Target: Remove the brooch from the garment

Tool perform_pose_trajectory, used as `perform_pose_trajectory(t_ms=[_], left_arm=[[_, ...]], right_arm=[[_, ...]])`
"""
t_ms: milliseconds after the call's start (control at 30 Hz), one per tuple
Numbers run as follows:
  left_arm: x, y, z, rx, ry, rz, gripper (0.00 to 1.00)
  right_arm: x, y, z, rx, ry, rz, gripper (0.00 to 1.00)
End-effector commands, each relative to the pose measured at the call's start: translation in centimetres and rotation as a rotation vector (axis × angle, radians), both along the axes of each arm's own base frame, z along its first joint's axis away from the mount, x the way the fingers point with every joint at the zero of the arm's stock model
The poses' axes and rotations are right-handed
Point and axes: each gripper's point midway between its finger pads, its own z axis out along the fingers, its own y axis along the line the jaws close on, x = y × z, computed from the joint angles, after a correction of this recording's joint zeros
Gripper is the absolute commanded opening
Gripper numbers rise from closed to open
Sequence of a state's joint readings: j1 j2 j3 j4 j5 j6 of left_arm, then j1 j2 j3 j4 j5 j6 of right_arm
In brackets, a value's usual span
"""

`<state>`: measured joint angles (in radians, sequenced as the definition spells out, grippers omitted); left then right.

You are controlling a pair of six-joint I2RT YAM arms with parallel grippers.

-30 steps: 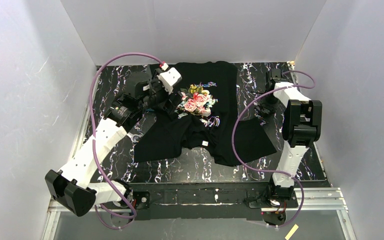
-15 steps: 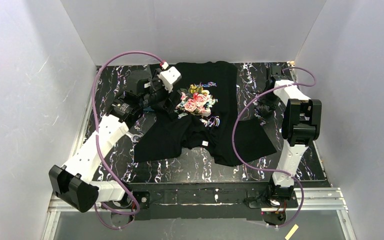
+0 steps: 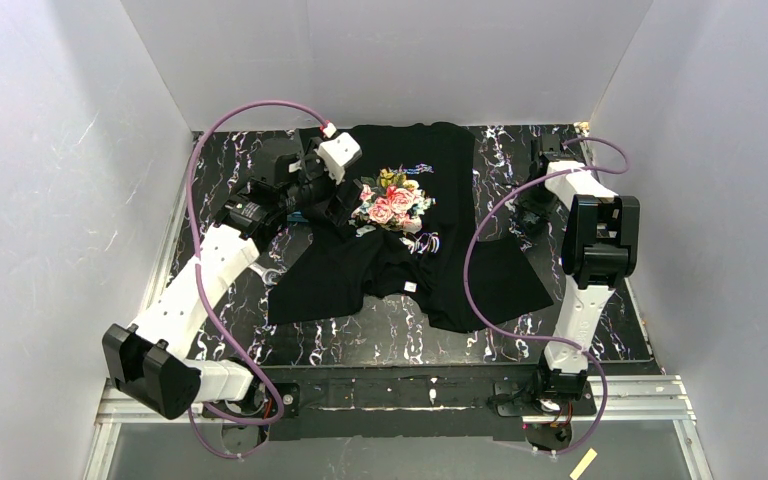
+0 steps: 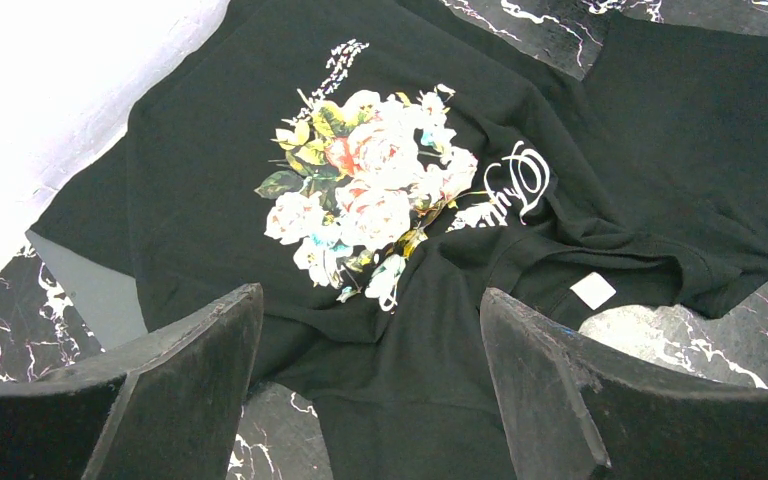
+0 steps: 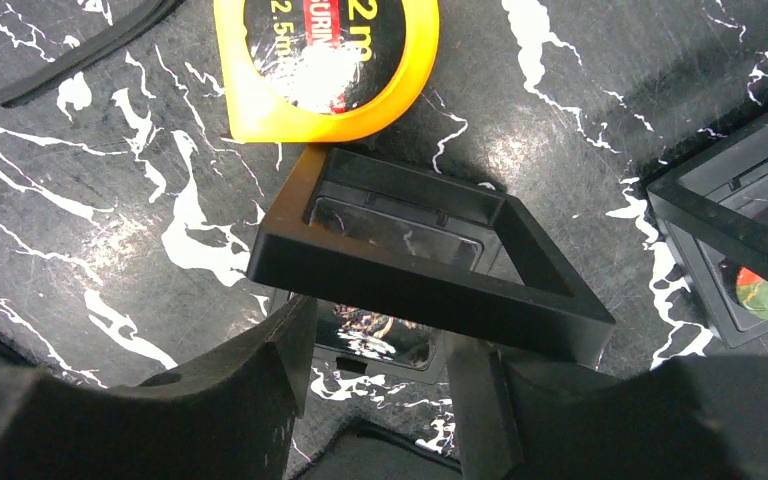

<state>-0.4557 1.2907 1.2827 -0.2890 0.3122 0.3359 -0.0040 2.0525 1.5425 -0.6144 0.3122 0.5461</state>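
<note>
Two grippers were seen: the left gripper, jaws spread and empty, was poised over the shirt lying on the table, where the brooch could not be told from the rose print, so cloth alone might be pinched and dragged. Rightward, the right gripper was set astride a black frame beside a tape; its grip could not be judged, and little room was left by the wall.
</note>
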Motion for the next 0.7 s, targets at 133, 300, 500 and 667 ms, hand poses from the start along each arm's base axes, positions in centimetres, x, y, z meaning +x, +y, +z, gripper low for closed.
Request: perform_pose_trajectory(t_ms=[133, 300, 500, 667], left_arm=[[0.0, 0.0, 1.3, -0.024, -0.014, -0.015, 0.79], [0.0, -0.1, 1.2, -0.026, -0.007, -0.016, 0.80], [-0.1, 0.2, 0.6, -0.021, 0.018, -0.008, 0.81], [-0.3, 1.0, -0.2, -0.023, 0.068, 0.019, 0.82]], right_arm=[[1.7, -0.2, 1.0, -0.016, -0.052, -0.006, 0.63], [2.2, 0.2, 2.1, 0.004, -0.078, 0.014, 0.71], [2.3, 1.4, 4.2, 0.060, -0.119, 0.063, 0.88], [1.5, 2.2, 6.1, 0.095, -0.142, 0.103, 0.98]])
